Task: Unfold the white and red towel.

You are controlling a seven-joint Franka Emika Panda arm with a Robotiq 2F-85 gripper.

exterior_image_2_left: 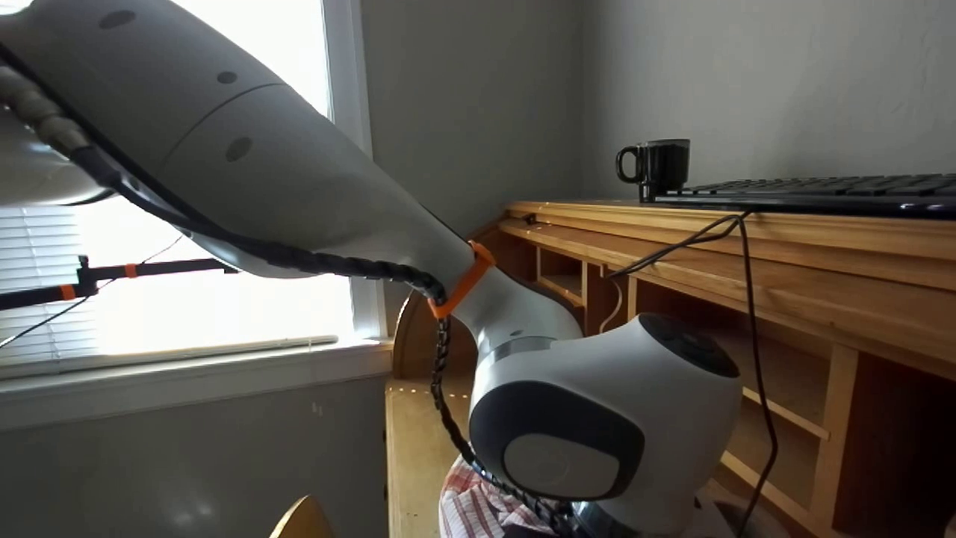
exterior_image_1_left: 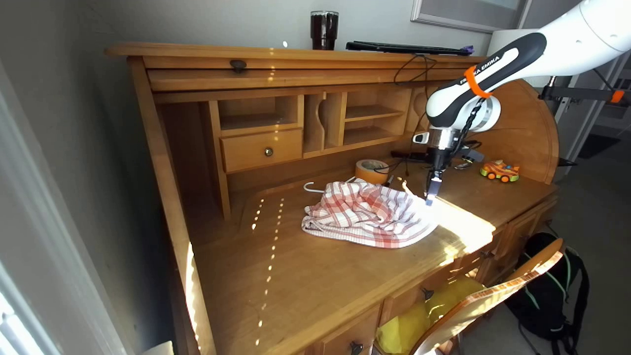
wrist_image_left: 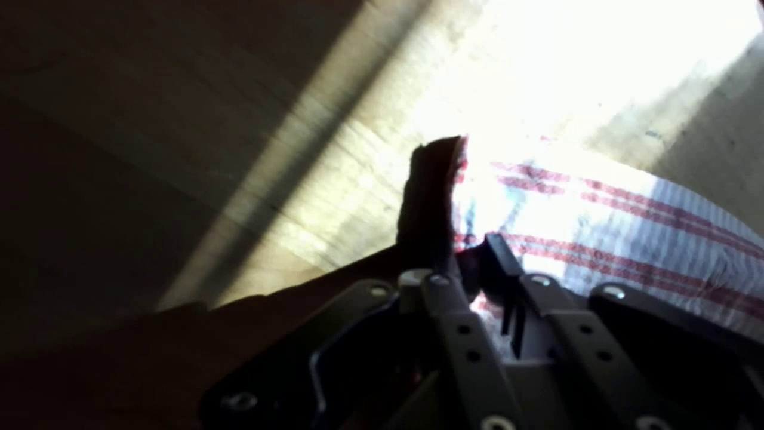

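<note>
The white and red towel [exterior_image_1_left: 365, 214] lies crumpled on the wooden desk, its folds piled in the middle and its front edge spread. Part of it shows below the arm in an exterior view [exterior_image_2_left: 470, 501]. In the wrist view the towel [wrist_image_left: 627, 239] spreads to the right of the fingers, its left edge in deep shadow. My gripper [exterior_image_1_left: 430, 197] points down at the towel's right end. In the wrist view the gripper's fingertips [wrist_image_left: 476, 269] are close together with dark reddish cloth between them. The arm hides the gripper in an exterior view.
A tape roll [exterior_image_1_left: 370, 172] and a white hook [exterior_image_1_left: 313, 187] are behind the towel. A toy car [exterior_image_1_left: 500, 171] stands at the desk's far right. Cubbies [exterior_image_1_left: 372, 113] rise behind. A chair [exterior_image_1_left: 512, 276] stands at the front edge. A cable [exterior_image_2_left: 758, 359] hangs near the arm.
</note>
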